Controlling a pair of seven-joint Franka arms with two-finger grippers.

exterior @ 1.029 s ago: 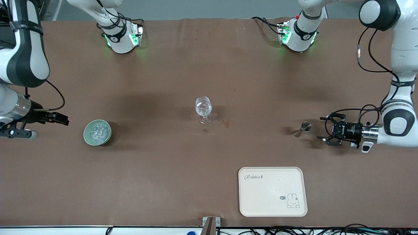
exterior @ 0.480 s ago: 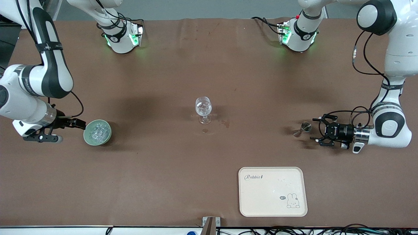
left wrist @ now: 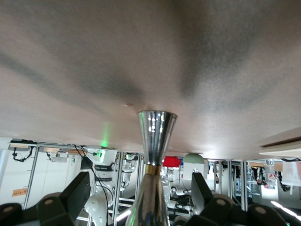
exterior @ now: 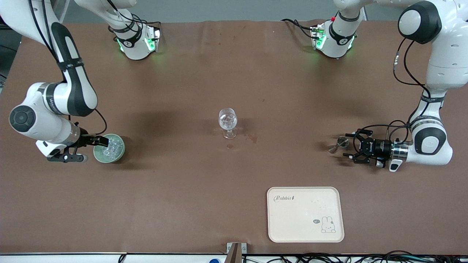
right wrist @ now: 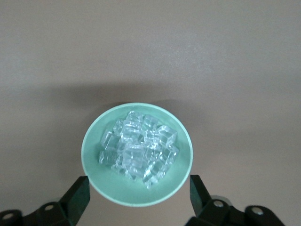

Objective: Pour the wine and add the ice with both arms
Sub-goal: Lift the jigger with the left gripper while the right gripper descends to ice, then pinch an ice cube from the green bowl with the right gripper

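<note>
Two arms are out over the brown table (exterior: 204, 204), with the stemmed wine glass (exterior: 227, 124) standing upright at the middle as our landmark. Toward the right arm's end from that glass sits the pale green bowl (exterior: 120, 151), and the ice (exterior: 111, 147) is heaped inside it, a tight pile of clear cubes (right wrist: 139, 149) filling the bowl's middle in the right wrist view. The right gripper (exterior: 99, 141) reaches the bowl's rim on the side away from the glass, its fingers (right wrist: 77, 194) spread wide, one to each side of the bowl (right wrist: 96, 184), touching nothing that shows. Toward the left arm's end from the glass stands a small steel jigger (exterior: 338, 144), upright on the table. The left gripper (exterior: 351, 149) lies level and low just beside it, fingers (left wrist: 79, 193) open wide, and the left wrist view shows the jigger (left wrist: 154, 155) standing between them, not yet clamped. Nearer the front camera than the glass lies a cream rabbit tray (exterior: 305, 215), flat on the table. Small wet spots (exterior: 252, 138) mark the cloth right beside the glass's foot.
</note>
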